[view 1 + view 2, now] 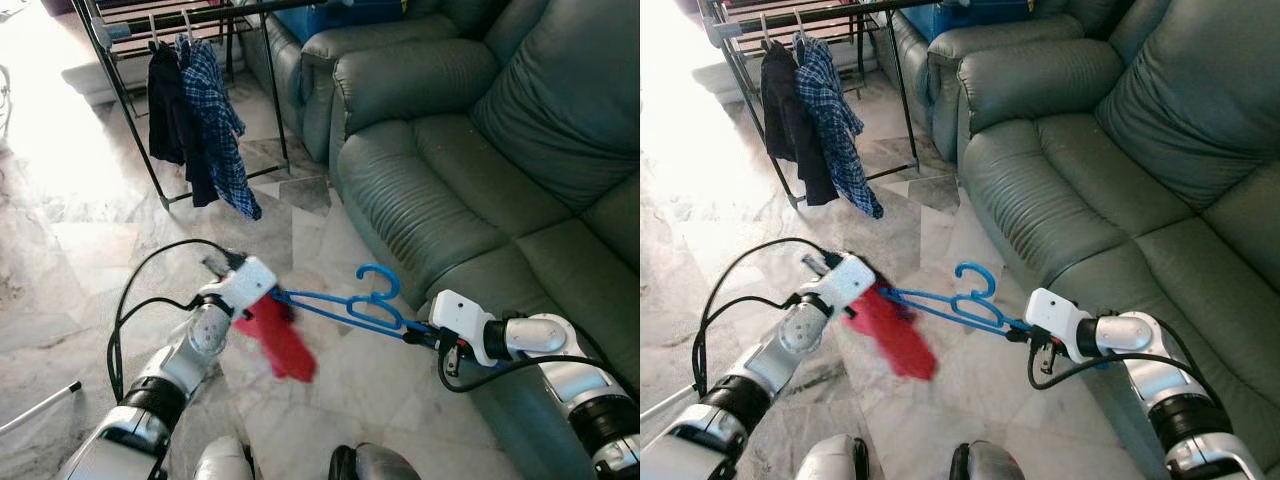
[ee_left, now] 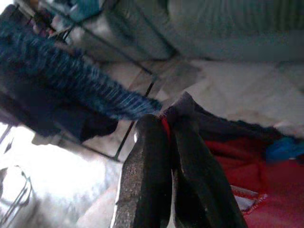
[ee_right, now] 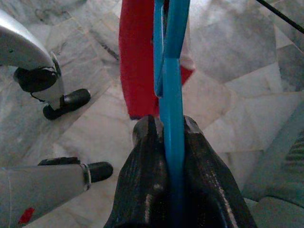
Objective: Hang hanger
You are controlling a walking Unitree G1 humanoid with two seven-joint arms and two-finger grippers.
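A blue plastic hanger point(image 1: 360, 305) is held level between my two arms above the marble floor, its hook point(image 1: 380, 277) pointing up. A red garment point(image 1: 278, 338) droops from its left end. My left gripper point(image 1: 280, 298) is shut on that end, pinching red cloth between its fingers point(image 2: 152, 166). My right gripper point(image 1: 420, 335) is shut on the hanger's other end, the blue bar point(image 3: 172, 142) squeezed between its fingers point(image 3: 142, 190). A black clothes rack point(image 1: 130, 100) stands at the far left with a dark garment point(image 1: 165, 110) and a blue checked shirt point(image 1: 220, 130) hanging on it.
A green leather sofa point(image 1: 480, 150) runs along the right side, close to my right arm. Black cables point(image 1: 150, 290) loop around my left arm. A white stick point(image 1: 40, 405) lies on the floor at the left. My feet point(image 3: 71, 99) stand on the marble below.
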